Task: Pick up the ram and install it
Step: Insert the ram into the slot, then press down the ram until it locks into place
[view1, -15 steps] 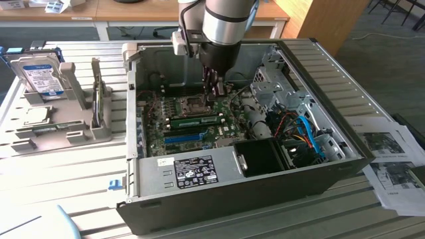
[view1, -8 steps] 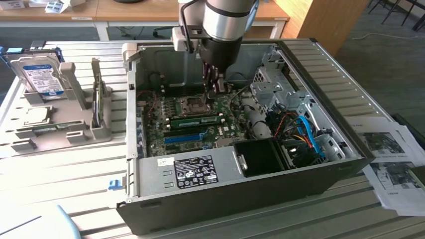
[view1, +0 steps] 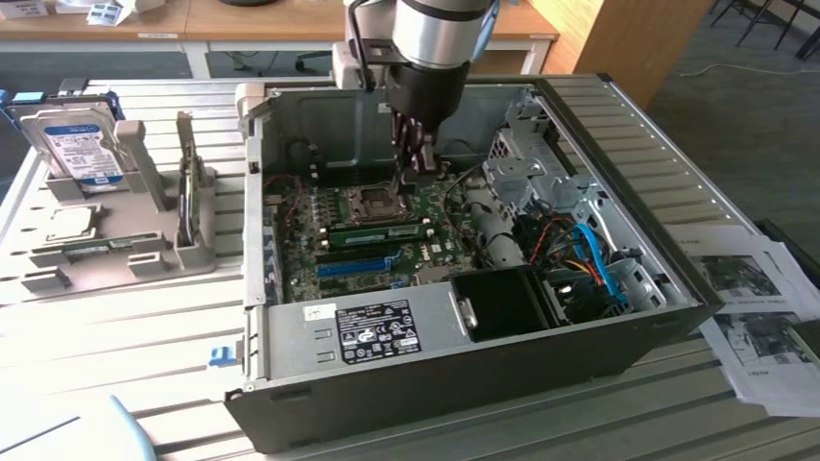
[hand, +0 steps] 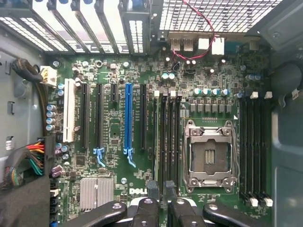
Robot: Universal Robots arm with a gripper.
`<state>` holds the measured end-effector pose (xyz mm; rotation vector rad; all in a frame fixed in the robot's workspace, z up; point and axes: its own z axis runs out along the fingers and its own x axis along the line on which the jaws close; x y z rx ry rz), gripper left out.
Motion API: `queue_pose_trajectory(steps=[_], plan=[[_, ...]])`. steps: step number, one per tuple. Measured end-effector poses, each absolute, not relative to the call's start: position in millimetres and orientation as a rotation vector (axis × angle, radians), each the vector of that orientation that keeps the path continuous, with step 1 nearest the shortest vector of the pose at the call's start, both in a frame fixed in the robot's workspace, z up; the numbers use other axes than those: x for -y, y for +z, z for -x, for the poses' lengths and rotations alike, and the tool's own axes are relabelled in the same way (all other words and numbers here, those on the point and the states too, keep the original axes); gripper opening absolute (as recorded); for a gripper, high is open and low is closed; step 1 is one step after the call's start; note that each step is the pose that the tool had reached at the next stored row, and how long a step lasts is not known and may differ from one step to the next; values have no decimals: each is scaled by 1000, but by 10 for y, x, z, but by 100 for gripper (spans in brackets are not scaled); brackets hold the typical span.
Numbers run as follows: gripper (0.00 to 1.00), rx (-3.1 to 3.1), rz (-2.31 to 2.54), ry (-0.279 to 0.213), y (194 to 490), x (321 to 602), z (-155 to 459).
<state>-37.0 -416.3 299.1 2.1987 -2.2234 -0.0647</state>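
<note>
1. A slatted metal table carries an open computer case lying on its side. Wooden desks stand in the room behind it.
2. Your claw hangs from the arm inside the case. It is just above the green board and close to the empty processor socket.
3. Its fingers stand slightly spread and pinch nothing. In the wrist view you can see the board through the narrow gap between them.
4. The ram is down on the board, apart from the claw. It runs lengthwise along the memory slots, between the socket and the blue slot. You cannot tell whether it is fully seated.
5. In the wrist view, empty black slots run beside the socket, and another bank sits on its far side.
6. Farther out, a silver box with a label fills the near end of the case, and a black box sits just beside it. Blue and red cables bundle toward the exterior view's right.
7. Outside the case, at the exterior view's left, a grey stand holds a hard drive upright. Printed papers lie on the table at the exterior view's right.
</note>
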Motion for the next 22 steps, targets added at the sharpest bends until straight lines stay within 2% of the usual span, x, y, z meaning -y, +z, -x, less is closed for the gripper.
queue_pose_trajectory(steps=[22], plan=[[18, 2222, -2197, -61, 3219, 4163, 371]])
